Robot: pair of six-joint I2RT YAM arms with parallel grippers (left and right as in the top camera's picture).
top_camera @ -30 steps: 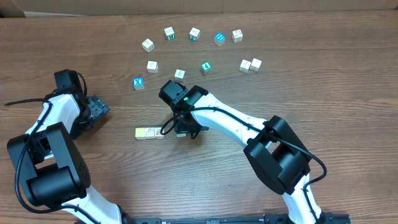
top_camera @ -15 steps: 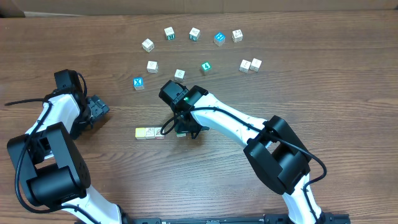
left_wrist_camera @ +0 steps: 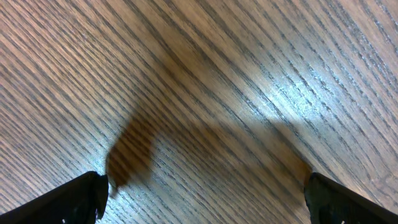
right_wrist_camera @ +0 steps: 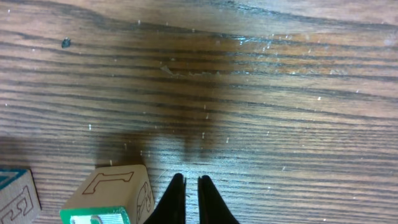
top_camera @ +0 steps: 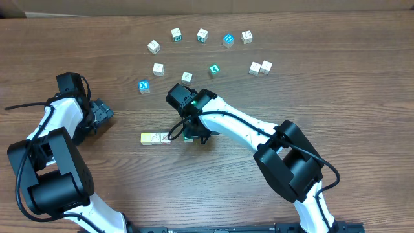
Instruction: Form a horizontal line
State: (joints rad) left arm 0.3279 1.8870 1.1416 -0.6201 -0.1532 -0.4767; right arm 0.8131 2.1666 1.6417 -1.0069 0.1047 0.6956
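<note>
The right gripper (right_wrist_camera: 186, 199) is clenched on nothing, its tips at the worktop (right_wrist_camera: 280, 93) just beside the green cube (right_wrist_camera: 109, 190), on the side away from the short row (top_camera: 155, 138). Over the last second it has only crept slightly away from that row, and no cube has shifted. The green cube stands near the row's end, apparently with a gap, so the line looks unfinished. Its tan face bears an outlined "L". The left gripper (left_wrist_camera: 205, 196), well apart from the row, gapes empty.
</note>
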